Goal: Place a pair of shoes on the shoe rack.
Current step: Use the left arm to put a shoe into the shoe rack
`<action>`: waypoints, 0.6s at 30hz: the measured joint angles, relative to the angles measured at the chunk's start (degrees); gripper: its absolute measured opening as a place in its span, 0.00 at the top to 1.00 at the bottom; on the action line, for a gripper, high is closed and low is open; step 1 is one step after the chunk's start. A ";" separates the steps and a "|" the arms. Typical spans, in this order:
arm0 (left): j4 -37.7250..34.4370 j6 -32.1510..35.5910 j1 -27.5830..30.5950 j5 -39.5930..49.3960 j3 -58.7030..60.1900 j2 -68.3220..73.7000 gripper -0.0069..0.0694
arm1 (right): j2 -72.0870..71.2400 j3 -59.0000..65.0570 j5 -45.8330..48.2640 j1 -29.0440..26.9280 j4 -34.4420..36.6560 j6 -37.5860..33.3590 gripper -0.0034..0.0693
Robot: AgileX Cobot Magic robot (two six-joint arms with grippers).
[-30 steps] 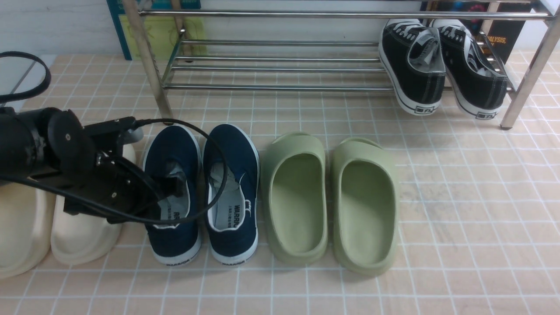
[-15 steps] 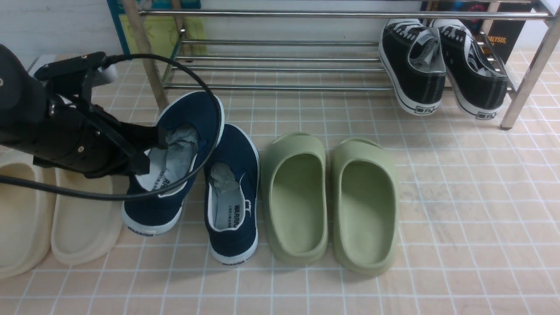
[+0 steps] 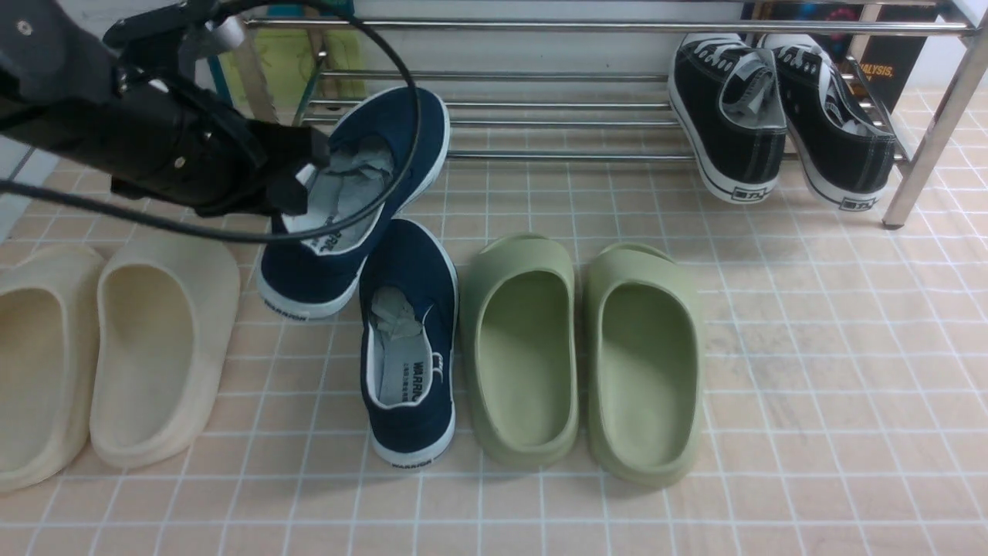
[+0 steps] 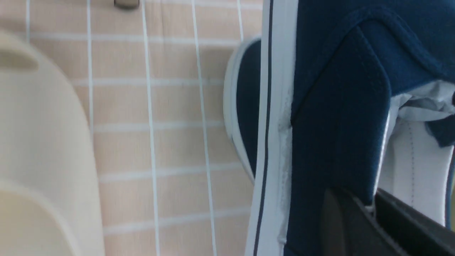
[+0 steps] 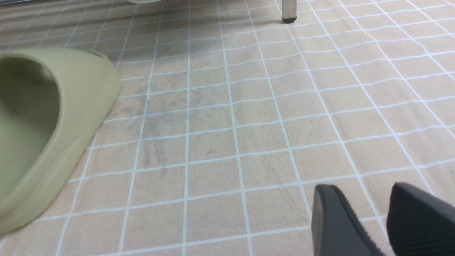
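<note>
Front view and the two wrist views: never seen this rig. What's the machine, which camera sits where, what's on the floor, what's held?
It is a robot with two arms. The front view looks forward from between them; each wrist view rides on one arm. On the tiled floor lie cream slides, one navy shoe and green slides; black sneakers sit on the chrome rack. The left end effector is shut on the second navy shoe at its side wall, holding it in the air, toe toward the rack. The right end effector is open and empty over bare tiles.
</note>
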 joint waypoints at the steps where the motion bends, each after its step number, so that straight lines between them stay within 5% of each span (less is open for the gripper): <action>1: 0.00 0.07 0.00 -0.78 -1.85 2.05 0.84 | 0.00 0.00 0.00 0.00 0.00 0.00 0.62; 18: -3.19 0.07 0.00 -14.69 -23.96 25.38 0.84 | 0.00 0.00 0.00 0.00 0.00 0.00 0.62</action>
